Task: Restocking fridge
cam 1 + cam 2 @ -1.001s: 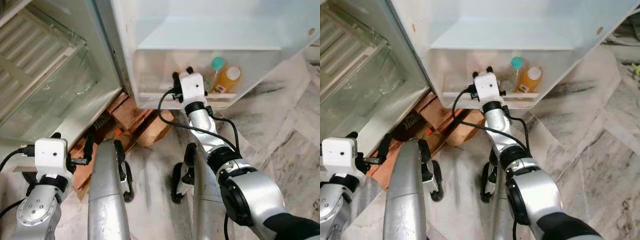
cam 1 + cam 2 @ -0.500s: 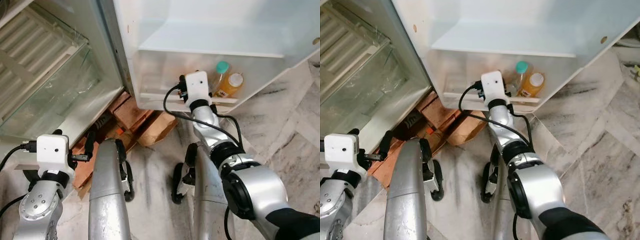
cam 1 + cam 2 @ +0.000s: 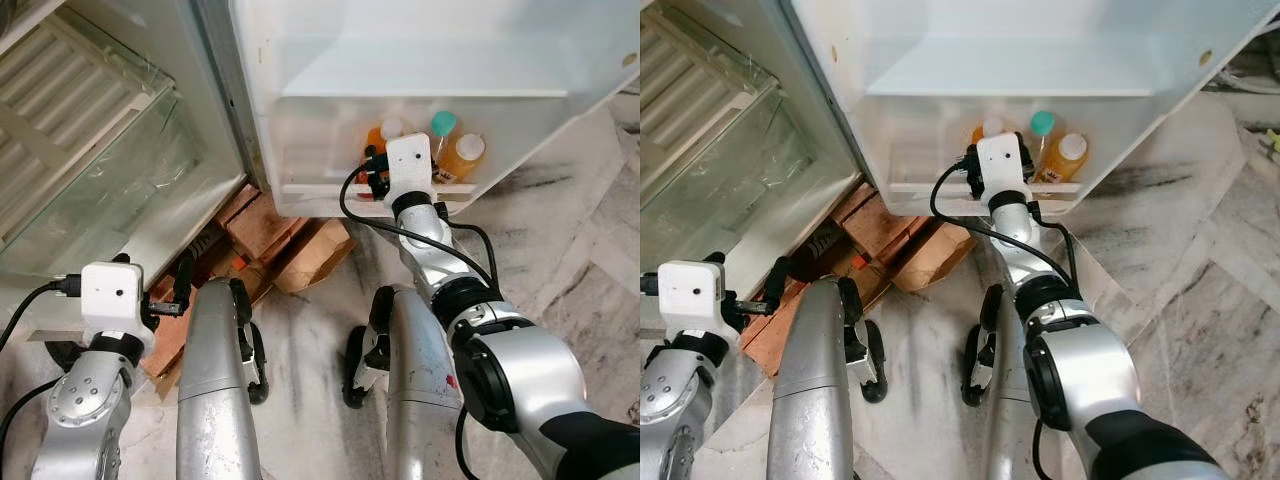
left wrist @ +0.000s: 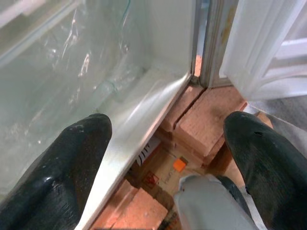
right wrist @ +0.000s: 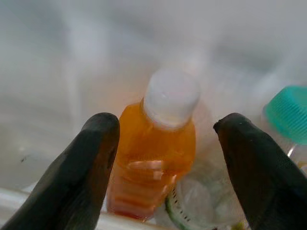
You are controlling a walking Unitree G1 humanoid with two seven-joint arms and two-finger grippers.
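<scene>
Now my right gripper (image 5: 165, 158) stands with fingers apart just outside the door shelf (image 3: 300, 190), and an orange bottle (image 5: 156, 143) sits upright between them, untouched, beside the teal-capped bottle (image 3: 441, 124). Earlier that spot showed no bottle, and the gripper was further left; I judge this item placed. My left gripper (image 4: 168, 163) hangs spread near the fridge base.

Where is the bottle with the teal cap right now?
The teal-capped bottle stands in the fridge door's bottom shelf, between two orange bottles, just past the right claw.
</scene>
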